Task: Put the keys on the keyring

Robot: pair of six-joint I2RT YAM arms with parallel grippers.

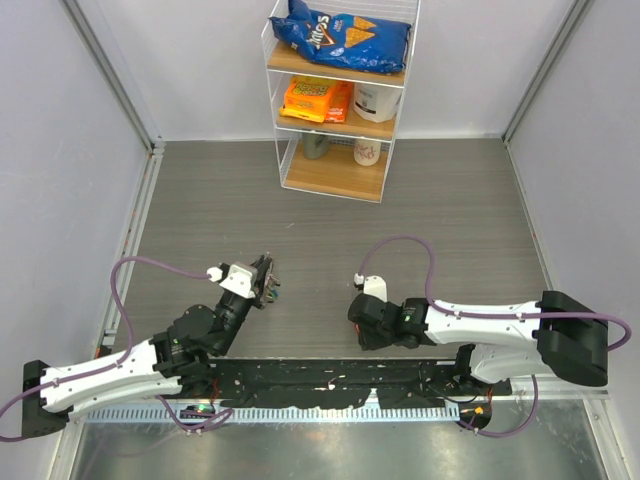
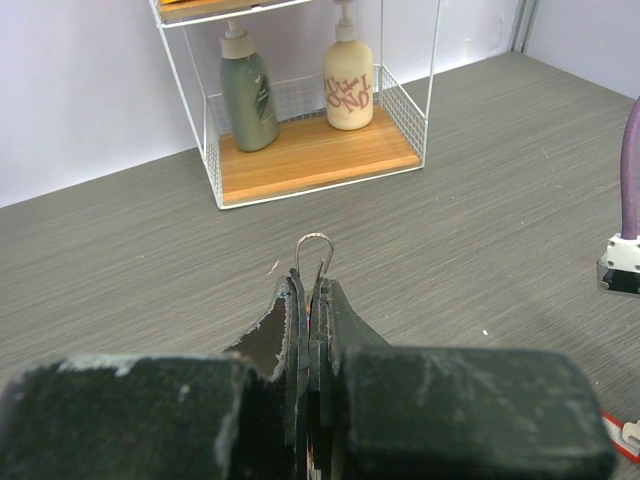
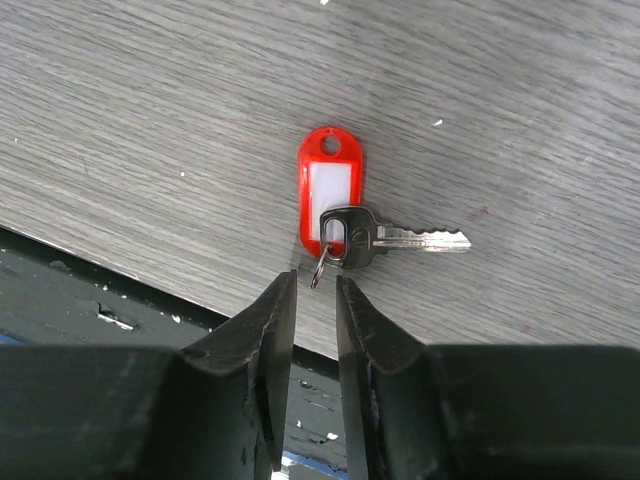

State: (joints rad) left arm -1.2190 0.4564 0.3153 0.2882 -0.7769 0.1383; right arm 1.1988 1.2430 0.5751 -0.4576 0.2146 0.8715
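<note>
My left gripper (image 1: 266,280) is lifted above the table and shut on the keyring (image 2: 313,252). The ring is a thin silver wire loop that sticks out past the left gripper's tips (image 2: 312,290). Small coloured bits show at the jaws in the top view; I cannot tell what they are. A silver key (image 3: 400,238) with a dark head lies flat on the table. A small ring (image 3: 320,268) joins it to a red plastic tag (image 3: 328,185). My right gripper (image 3: 315,288) hangs just short of that small ring, jaws a narrow gap apart and holding nothing. In the top view the right gripper (image 1: 360,325) hides the key.
A wire shelf (image 1: 335,100) stands at the back with a chips bag, orange packs and bottles; its bottom level (image 2: 310,150) shows in the left wrist view. A black base strip (image 1: 330,385) runs along the near edge. Purple cables loop over both arms.
</note>
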